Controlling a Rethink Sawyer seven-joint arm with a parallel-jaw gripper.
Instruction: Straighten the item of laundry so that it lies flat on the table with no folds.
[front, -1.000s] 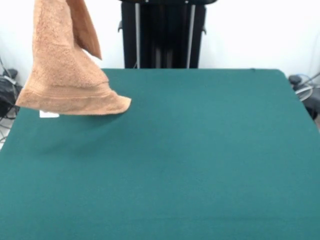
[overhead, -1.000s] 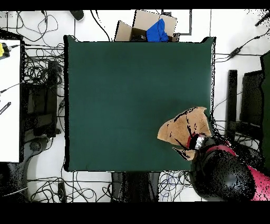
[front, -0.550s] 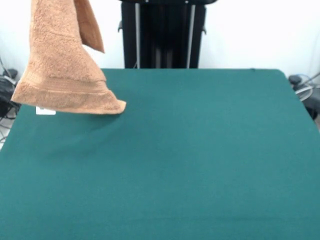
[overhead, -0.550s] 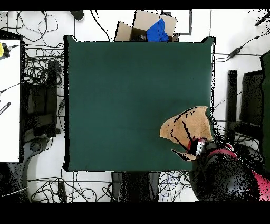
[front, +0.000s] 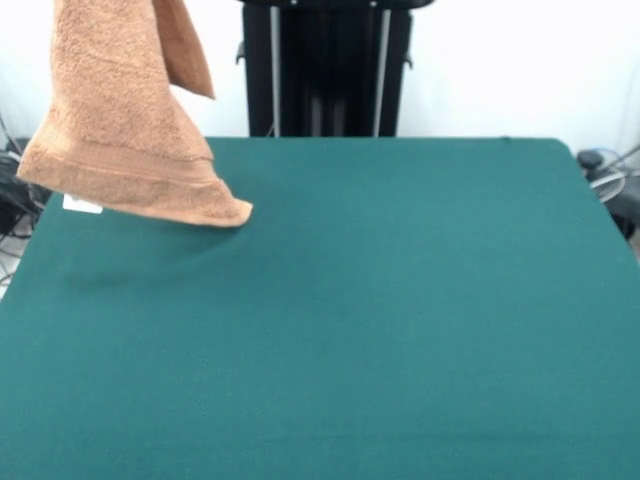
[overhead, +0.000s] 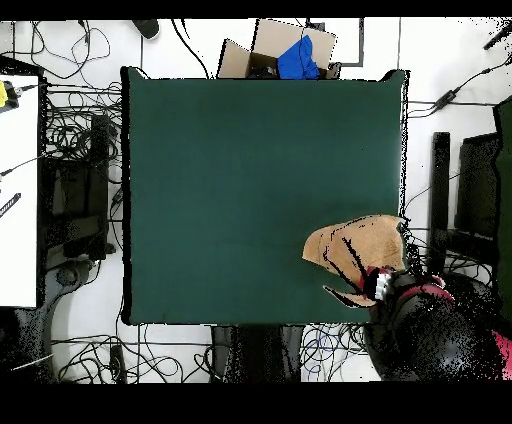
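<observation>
The near stretch of the table is seen as bare dark green cloth in the front view, well apart from the pincer. Farther back, at the far left corner, the towel is seen hanging in the air, folded on itself and draped downward from a point above the picture's top edge. Its banded hem is tilted, and one corner of it is dipped to the green surface or just above it; contact cannot be made out. A small white tag is shown below the hem at its left end. A narrower flap of the same cloth is hung behind the main fold, higher up.

In the overhead view the towel is found over the table's corner beside the robot's base, spread out from the pincer toward the table's middle. The pincer is seen at the cloth's gathered end, with the red and black arm directly behind it, off the table's edge. The cloth is evidently held up from there, but how far the pincer is opened cannot be told.
</observation>
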